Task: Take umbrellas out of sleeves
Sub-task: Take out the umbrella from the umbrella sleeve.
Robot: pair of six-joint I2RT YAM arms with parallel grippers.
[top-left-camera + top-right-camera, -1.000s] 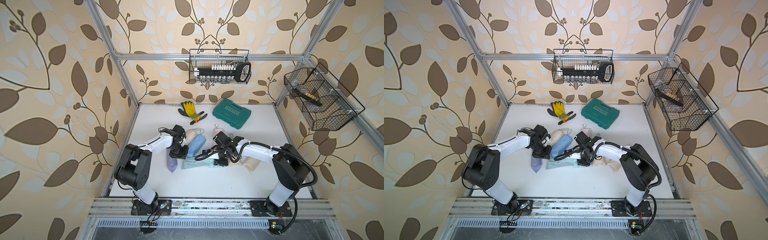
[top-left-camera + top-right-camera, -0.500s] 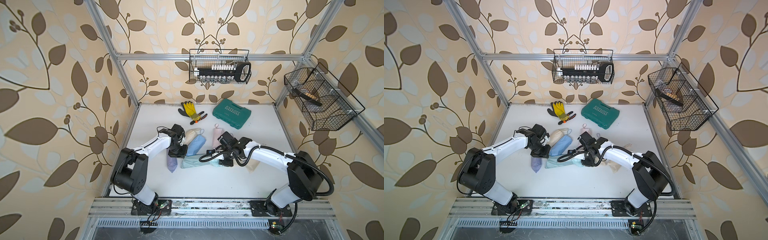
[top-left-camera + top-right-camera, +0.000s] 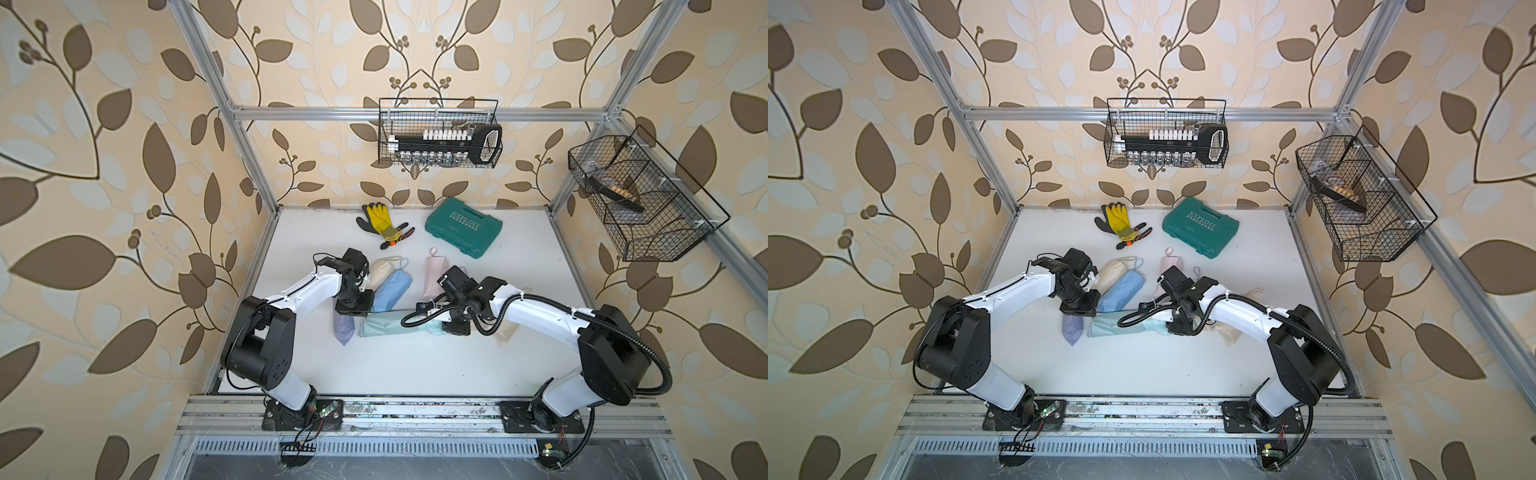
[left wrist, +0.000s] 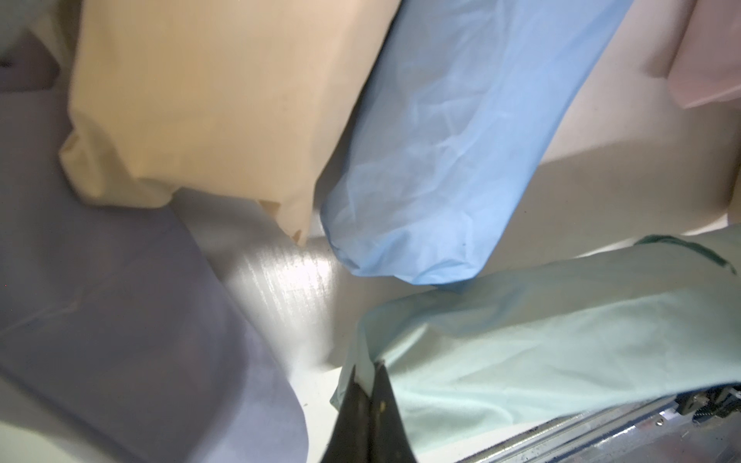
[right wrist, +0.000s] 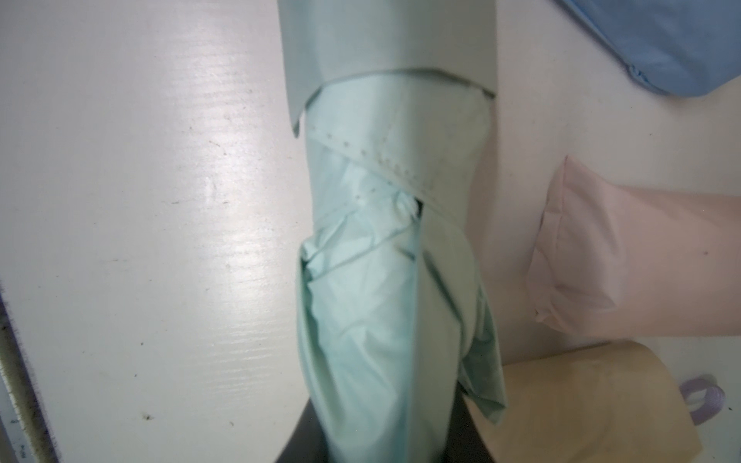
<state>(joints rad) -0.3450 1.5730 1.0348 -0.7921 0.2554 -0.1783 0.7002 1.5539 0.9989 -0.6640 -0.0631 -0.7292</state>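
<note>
Crinkled mint umbrella (image 5: 361,320) partly out of smooth sleeve (image 4: 541,340) on white counter (image 3: 415,365); left jaws pinch sleeve, right jaws clamp umbrella.

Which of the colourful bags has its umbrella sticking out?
The mint green sleeve, lying crosswise. Crinkly mint umbrella fabric pokes out of its open end; the blue sleeve, pink sleeve and lilac sleeve show only smooth fabric.

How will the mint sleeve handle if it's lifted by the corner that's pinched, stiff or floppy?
Probably floppy: the mint sleeve is thin creased cloth, puckering where the left gripper pinches it. Likely light, and limp beyond the part that the mint umbrella fills. Its smooth surface may slide easily on the table.
</note>
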